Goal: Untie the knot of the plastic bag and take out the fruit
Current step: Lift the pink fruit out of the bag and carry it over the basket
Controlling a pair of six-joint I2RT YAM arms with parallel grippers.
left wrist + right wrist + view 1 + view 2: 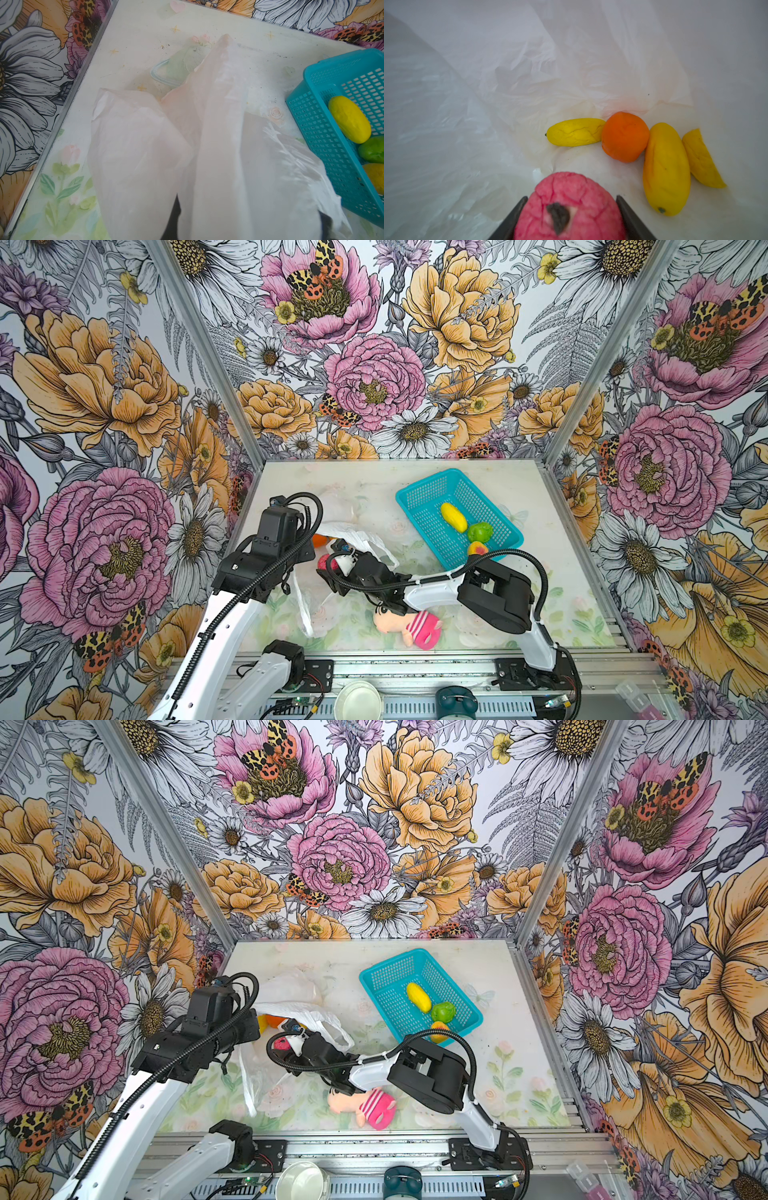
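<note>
Floral walls (374, 364) surround a pale flower-printed tabletop (565, 605)

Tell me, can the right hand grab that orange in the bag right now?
Probably not yet. The right hand is inside the open plastic bag and the orange lies bare ahead, but its jaws are closed on the pink-red fruit, so that likely has to go first.

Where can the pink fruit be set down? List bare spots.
Bare: the far half of the basket; the table strip behind the plastic bag; the near right corner. Crowded: the middle, from that bag to the plush doll.
</note>
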